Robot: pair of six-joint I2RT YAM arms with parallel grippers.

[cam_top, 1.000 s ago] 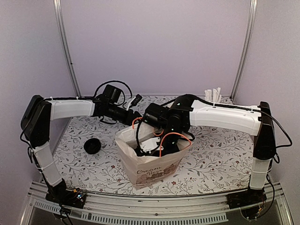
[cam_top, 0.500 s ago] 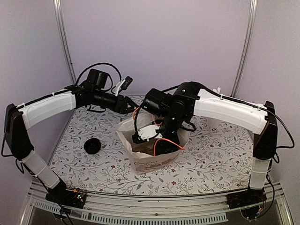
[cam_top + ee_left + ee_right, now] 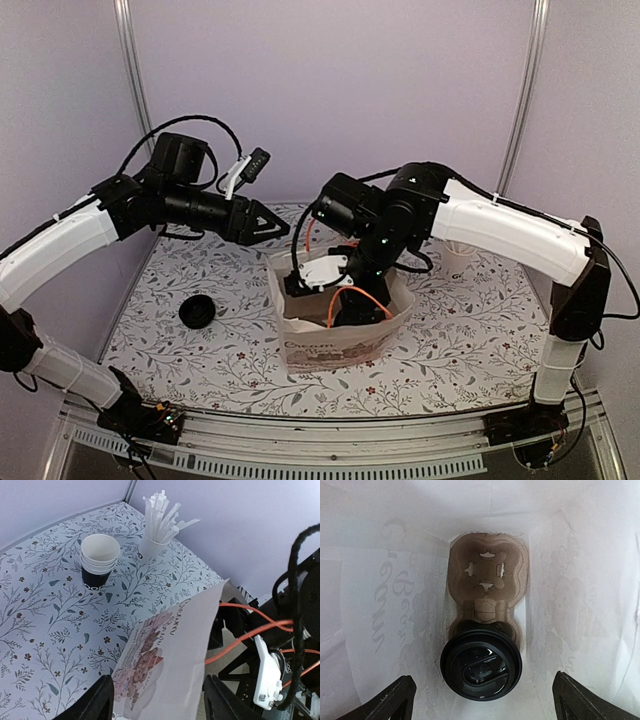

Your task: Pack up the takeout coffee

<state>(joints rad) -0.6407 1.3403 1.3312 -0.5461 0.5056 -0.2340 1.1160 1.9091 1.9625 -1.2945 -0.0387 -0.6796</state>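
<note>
Item: takeout coffee (image 3: 481, 664), seated in cup carrier (image 3: 487, 575), inside paper bag (image 3: 370, 605). Right pincer (image 3: 482, 677) wide, left pincer (image 3: 157, 680) part open. I'd lift right straight up, brushing nothing.

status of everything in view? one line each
paper bag: upright, mouth open
cup carrier: on bag floor, one slot empty
takeout coffee: lidded, upright, in carrier's other slot
right hand: open, above coffee
left hand: part open, empty
cup stack: nested, upright, lidless
stick cup: upright, holding sticks
loose lid: on table
</note>
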